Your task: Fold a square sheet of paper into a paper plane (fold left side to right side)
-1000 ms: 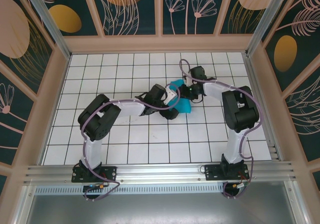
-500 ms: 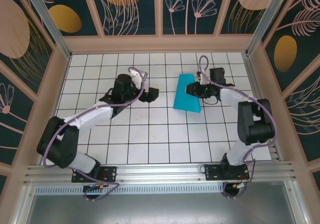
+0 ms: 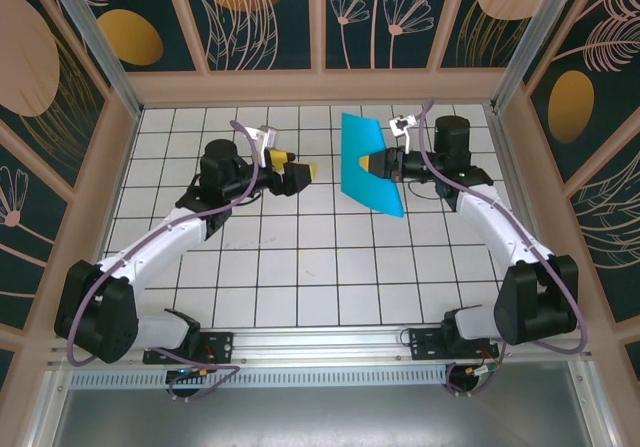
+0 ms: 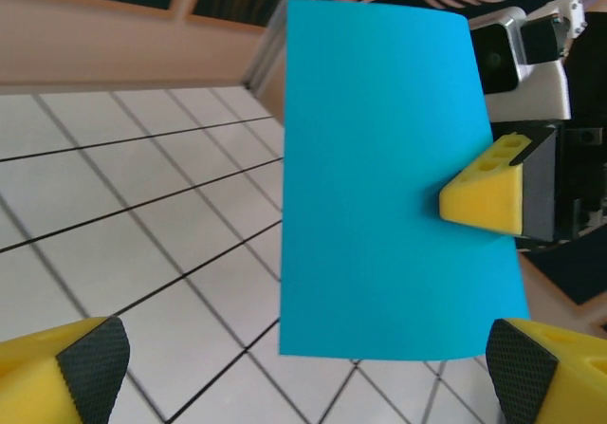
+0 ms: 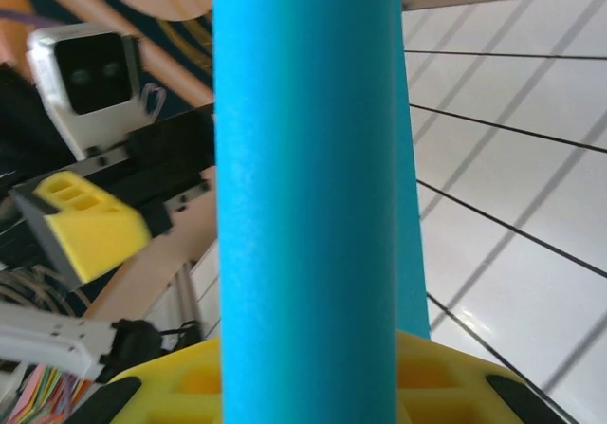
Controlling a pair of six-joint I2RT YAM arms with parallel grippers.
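White arm links (image 3: 165, 244), black joints (image 3: 218, 158), lilac cables (image 3: 243, 128), yellow end effector fingers (image 3: 299, 172), black pads (image 4: 95, 369)

A white tabletop (image 3: 300, 277) ruled with black grid lines is lying under even light. Dark teal wall panels (image 3: 265, 37) painted with peach and orange leaves are standing around it in pale wooden frames (image 3: 320, 87). A ribbed aluminium rail (image 3: 320, 345) is running along its near edge.

Left tool (image 3: 291, 167) spread wide, right tool (image 3: 373, 164) pinched tight, both arms outstretched, tools facing each other
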